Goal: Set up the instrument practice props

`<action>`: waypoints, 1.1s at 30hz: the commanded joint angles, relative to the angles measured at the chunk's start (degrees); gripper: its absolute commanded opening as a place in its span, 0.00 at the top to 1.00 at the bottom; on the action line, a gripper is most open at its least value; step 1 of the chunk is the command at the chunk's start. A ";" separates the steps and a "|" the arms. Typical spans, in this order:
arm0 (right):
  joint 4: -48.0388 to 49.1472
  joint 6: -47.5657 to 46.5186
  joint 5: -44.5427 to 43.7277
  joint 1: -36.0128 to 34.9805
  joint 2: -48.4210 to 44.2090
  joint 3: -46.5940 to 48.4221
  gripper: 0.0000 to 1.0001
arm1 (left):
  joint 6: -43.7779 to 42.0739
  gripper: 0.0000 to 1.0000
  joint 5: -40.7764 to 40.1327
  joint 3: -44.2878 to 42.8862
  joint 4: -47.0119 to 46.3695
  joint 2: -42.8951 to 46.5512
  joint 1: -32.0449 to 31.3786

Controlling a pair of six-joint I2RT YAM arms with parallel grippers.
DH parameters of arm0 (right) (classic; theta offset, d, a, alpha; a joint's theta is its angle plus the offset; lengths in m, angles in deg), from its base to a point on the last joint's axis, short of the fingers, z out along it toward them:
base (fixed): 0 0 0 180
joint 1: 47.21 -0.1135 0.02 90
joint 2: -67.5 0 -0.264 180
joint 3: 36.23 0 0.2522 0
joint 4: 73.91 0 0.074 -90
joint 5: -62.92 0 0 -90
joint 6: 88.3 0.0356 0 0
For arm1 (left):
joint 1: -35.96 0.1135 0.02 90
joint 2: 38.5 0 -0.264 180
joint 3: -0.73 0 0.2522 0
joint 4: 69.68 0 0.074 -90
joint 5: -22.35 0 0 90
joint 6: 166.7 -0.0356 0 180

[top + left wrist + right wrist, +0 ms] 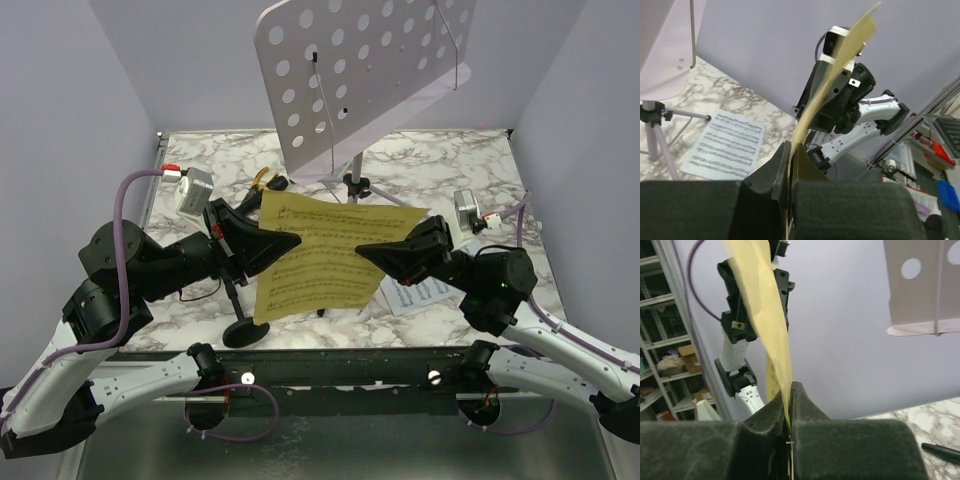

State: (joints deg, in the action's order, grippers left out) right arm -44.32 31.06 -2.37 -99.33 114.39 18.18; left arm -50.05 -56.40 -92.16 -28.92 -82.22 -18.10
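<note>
From above, the lilac music stand (350, 80) is upright at the far middle of the desk (450, 165), with no page on it. The yellow sheet-music page (325, 255) hangs in the air just near of it, between the left hand (290, 242) and the right hand (365, 252). The white page (420, 293) lies flat at near right. The short mic stand (238, 325) is at near left. I judge that both pages are not yet placed.

In the left wrist view, the left hand is clenched on 1 edge of the yellow page.

In the right wrist view, the right hand pinches the opposite edge.

Even, soft overhead light throughout; the wrist views blur close up, their near edges dark.
</note>
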 commanded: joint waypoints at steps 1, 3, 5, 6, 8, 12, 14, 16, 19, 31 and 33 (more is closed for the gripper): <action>-8.53 -5.14 -9.04 0.17 -0.46 3.44 0.83 | -2.87 1.00 -3.95 -1.76 1.89 -1.23 0.10; -13.69 -8.36 -16.05 0.16 -0.24 4.03 0.51 | -4.62 1.00 -4.38 -3.42 2.05 -2.57 0.11; -18.89 -10.83 -25.03 0.13 0.07 4.83 0.38 | -6.77 1.00 -4.80 -5.59 2.06 -4.22 0.18; -20.72 -12.26 -29.77 0.17 0.07 5.28 0.35 | -7.80 1.00 -4.83 -7.04 2.06 -5.27 0.12; -24.22 -15.65 -35.01 0.17 0.07 5.95 0.34 | -10.03 1.00 -5.00 -9.68 2.03 -7.43 0.10; -27.16 -22.20 -45.06 0.17 -1.38 5.42 0.30 | -14.65 1.00 -4.49 -15.80 2.28 -11.86 0.10; -26.88 -24.90 -49.91 0.17 -3.24 4.14 0.28 | -16.52 1.00 -3.94 -19.04 2.47 -14.09 0.10; -25.35 -28.14 -54.36 0.15 -5.05 2.07 0.27 | -17.84 1.00 -2.33 -22.64 2.71 -16.35 0.13; -21.46 -34.63 -62.07 0.17 -5.97 -0.56 0.27 | -19.20 1.00 -0.11 -28.36 3.14 -19.73 0.10; -34.53 -18.63 -40.22 35.71 8.85 9.15 0.24 | -23.63 1.00 -10.40 -40.19 -3.40 -30.92 0.10; -35.88 -16.68 -35.72 39.83 10.59 11.72 0.24 | -23.43 1.00 -15.45 -41.32 -5.29 -32.84 0.13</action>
State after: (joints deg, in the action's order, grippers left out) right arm -75.88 6.87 -49.89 -65.58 123.81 24.38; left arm -71.77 -61.43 -131.11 -29.35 -111.69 -18.10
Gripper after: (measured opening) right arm 0.755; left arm 0.017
